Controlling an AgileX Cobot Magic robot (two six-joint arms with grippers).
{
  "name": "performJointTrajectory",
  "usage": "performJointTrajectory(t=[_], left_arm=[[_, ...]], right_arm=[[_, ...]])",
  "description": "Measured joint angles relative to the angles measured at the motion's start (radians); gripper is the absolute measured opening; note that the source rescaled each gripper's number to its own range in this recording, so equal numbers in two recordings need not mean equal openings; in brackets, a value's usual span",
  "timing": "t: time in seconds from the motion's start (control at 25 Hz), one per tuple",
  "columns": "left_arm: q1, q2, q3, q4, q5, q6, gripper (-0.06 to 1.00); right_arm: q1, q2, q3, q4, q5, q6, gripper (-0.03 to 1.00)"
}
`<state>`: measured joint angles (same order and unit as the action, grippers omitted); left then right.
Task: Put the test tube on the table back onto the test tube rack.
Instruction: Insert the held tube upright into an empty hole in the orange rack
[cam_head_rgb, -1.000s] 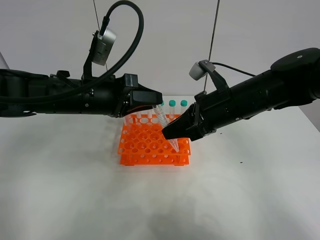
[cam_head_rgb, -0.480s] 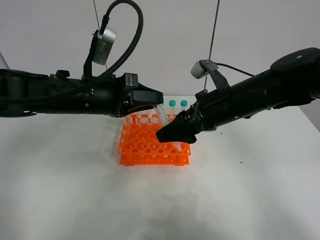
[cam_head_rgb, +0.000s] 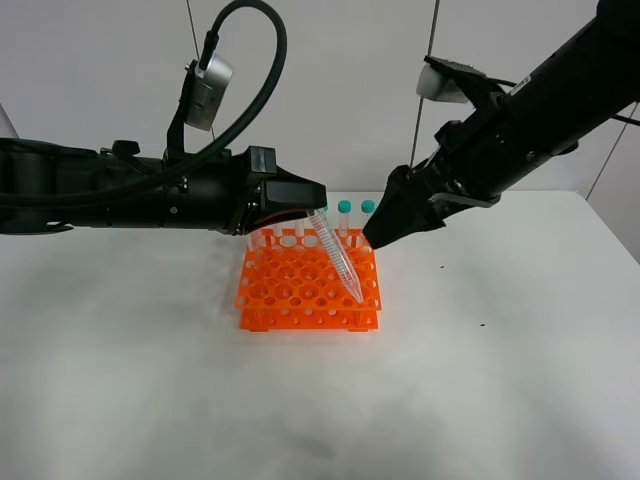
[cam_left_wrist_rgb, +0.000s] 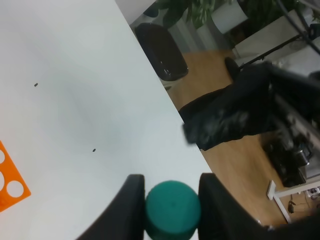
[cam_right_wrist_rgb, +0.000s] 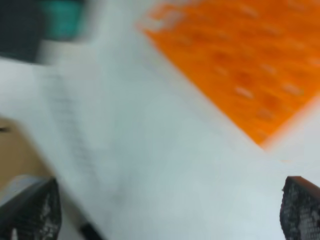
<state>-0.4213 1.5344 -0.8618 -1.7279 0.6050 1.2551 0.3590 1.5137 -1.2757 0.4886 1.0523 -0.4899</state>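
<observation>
Now the test tube (cam_head_rgb: 337, 255) hangs tilted over the test tube rack (cam_head_rgb: 290, 295), with its pointed tip at the near right holes; whether it has entered one cannot be told. The left hand (cam_head_rgb: 312, 206) is clamped on its teal cap (cam_left_wrist_rgb: 172, 210). The right hand (cam_head_rgb: 386, 226) hovers by the rack's far right corner, fingers (cam_right_wrist_rgb: 32, 207) spread apart and holding nothing. More capped tubes (cam_head_rgb: 344, 208) stand in the far row. The rack sits on the white surface (cam_head_rgb: 150, 380).

left gripper (cam_head_rgb: 316, 206) jaws clamped; right gripper (cam_head_rgb: 384, 228) high, jaws apart.
</observation>
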Motion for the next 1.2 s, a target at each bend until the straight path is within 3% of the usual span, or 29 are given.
performJointTrajectory(t=[0.16, 0.28, 0.6, 0.8, 1.2], left_arm=[[0.000, 0.000, 0.000, 0.000, 0.000, 0.000, 0.00], [0.000, 0.000, 0.000, 0.000, 0.000, 0.000, 0.00], [0.000, 0.000, 0.000, 0.000, -0.003, 0.000, 0.00], [0.000, 0.000, 0.000, 0.000, -0.006, 0.000, 0.00], [0.000, 0.000, 0.000, 0.000, -0.007, 0.000, 0.00]], right_arm=[[0.000, 0.007, -0.003, -0.221, -0.026, 0.195, 0.96], [-0.017, 0.037, -0.003, -0.290, -0.036, 0.283, 0.96], [-0.229, 0.111, -0.003, -0.347, -0.035, 0.322, 0.96], [-0.374, 0.112, -0.004, -0.380, 0.043, 0.322, 0.96], [-0.392, 0.112, -0.004, -0.328, 0.148, 0.299, 0.94]])
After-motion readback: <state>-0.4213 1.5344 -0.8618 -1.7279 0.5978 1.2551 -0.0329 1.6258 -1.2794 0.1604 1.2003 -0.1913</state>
